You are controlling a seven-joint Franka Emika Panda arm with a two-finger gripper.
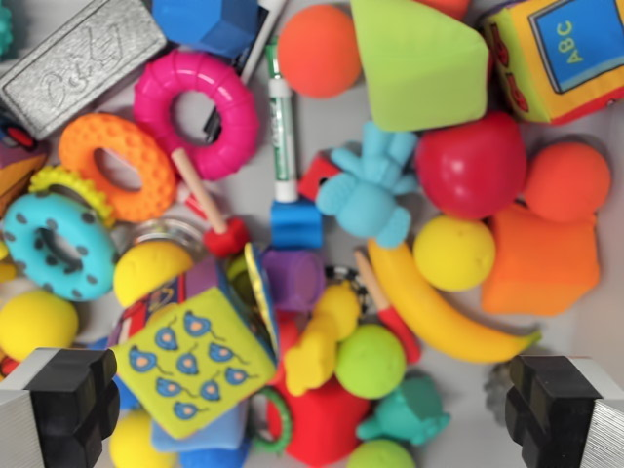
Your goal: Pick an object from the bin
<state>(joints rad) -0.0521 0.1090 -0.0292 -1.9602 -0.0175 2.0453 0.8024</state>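
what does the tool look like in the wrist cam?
Only the two fingertips of the tool show, at the bottom corners. Each finger has a blocky matte black tip with stepped edges, mounted on a plain light grey metal body. No cables, labels or markings are visible. The rest of the arm is out of view.

Upper left of frame: silver embossed block (78,60), hot-pink ribbed ring (198,113), orange bumpy ring (117,164), teal ring with dark dots (57,244). Centre: green-and-white marker (282,125), light-blue figure (370,185), red ball (472,164), yellow banana (437,310), yellow ball (453,253). Lower left: lime cloth cube with blue mouse print (191,359); upper right: lime wedge (419,60), blue ABC panel on multicolour cube (556,54), orange ball (566,181).
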